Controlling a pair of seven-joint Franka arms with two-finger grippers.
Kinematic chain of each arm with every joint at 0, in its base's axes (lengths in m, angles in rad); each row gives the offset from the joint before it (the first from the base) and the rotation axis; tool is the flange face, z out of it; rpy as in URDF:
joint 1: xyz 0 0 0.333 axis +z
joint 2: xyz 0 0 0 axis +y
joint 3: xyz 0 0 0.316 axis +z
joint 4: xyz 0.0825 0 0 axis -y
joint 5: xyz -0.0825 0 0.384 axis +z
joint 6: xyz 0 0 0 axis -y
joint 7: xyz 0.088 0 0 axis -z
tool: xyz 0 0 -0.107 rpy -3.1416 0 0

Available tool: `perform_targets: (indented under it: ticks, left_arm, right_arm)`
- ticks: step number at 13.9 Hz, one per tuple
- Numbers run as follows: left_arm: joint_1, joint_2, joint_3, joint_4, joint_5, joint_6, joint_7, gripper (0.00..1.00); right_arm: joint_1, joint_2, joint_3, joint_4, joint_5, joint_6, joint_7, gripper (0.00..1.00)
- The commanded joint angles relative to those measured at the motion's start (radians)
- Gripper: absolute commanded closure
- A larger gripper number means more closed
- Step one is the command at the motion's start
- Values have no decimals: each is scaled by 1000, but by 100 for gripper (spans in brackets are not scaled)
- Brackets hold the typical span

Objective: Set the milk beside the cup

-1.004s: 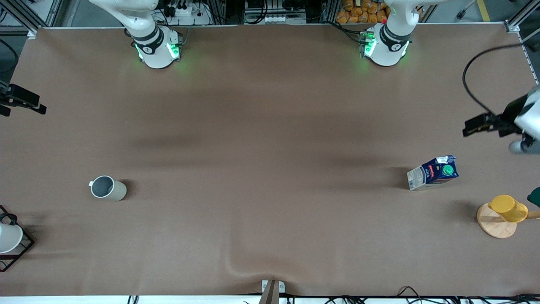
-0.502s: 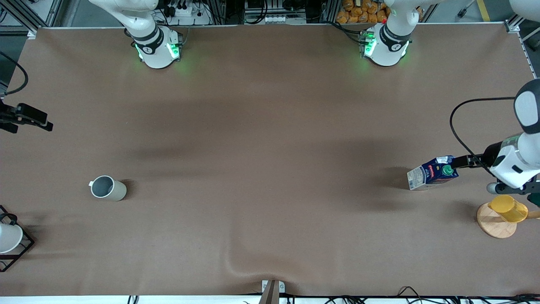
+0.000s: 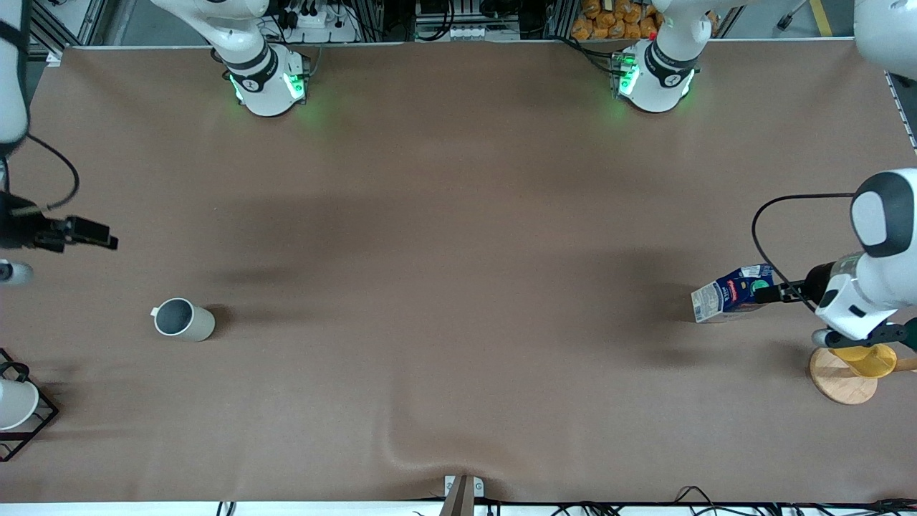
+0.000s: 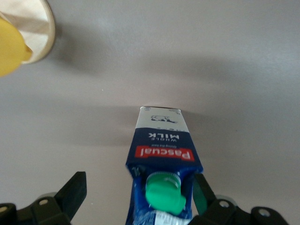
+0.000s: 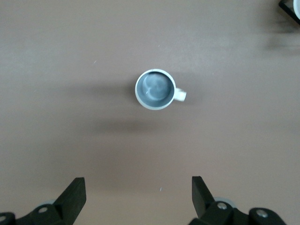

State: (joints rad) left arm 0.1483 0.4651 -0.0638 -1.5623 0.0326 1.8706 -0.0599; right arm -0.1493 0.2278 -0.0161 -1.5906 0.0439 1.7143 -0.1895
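Now, at the left arm's end of the table (image 3: 458, 215), find the milk (image 3: 723, 297): a dark-blue carton with a red label, white side panels and a round green cap, standing upright on the brown surface. Well apart from the cup (image 3: 183, 319), with a wide stretch of bare table between the two.

At the top of the carton, see the left gripper (image 3: 763, 292), reaching in from the table's edge. Jaws apart, one black finger on each side of the folded top. In the left wrist view, same carton (image 4: 164, 154) between the fingers of this gripper (image 4: 139, 187), much closer to one finger than to the other, with a clear gap on the wider side. Contact with the closer finger: cannot tell. Green cap facing the camera, red label just past it.

Just beside the left arm's wrist, nearer to the front camera than the milk, notice a yellow cup (image 3: 863, 357) on a round wooden disc (image 3: 838, 380).

At the right arm's end, look for the pale grey-beige cup, upright, grey inside, small handle at its side. Over bare table close to it, but not over it, find the right gripper (image 3: 97, 236). Jaws apart, nothing between them. In the right wrist view, cup (image 5: 155, 89) seen from above, clear of the gripper (image 5: 138, 187).

Nearer to the front camera than the cup, at the table's edge, a white cup in a black wire rack (image 3: 14, 405).
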Motion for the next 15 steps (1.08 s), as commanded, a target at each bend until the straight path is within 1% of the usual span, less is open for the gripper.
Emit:
perform_targets:
  ticks: [1,5,6,8,10,11,12,14,15]
  left_arm:
    - [-19,6,-8,-2,21,-1,-49,0]
    - [-19,-22,-10,-38,29,-30,-43,0]
    - [-19,-22,-10,-45,29,-42,-44,0]
    - [-21,-19,-10,-76,36,-50,-41,0]
    - [-15,-11,-11,-87,50,-50,-48,0]
    - [-16,-11,-11,-87,50,-50,-49,0]
    - [-16,-11,-11,-85,50,-48,-49,0]
    - [-18,-6,-11,-84,52,-47,-48,29]
    - [-19,-8,-11,-79,56,-47,-48,40]
  right_arm:
    - [-19,83,4,21,14,66,-4,0]
    - [-21,215,-1,33,-2,192,-10,0]
    - [-54,229,-2,46,10,194,-56,0]
    - [-64,260,1,47,4,194,-148,0]
    - [-62,287,1,47,-10,196,-346,0]
    - [-62,324,1,50,-16,197,-445,0]
    - [-65,352,1,73,-9,197,-481,0]
    - [-58,373,1,90,-12,199,-479,0]
    - [-37,377,-1,92,-19,209,-478,0]
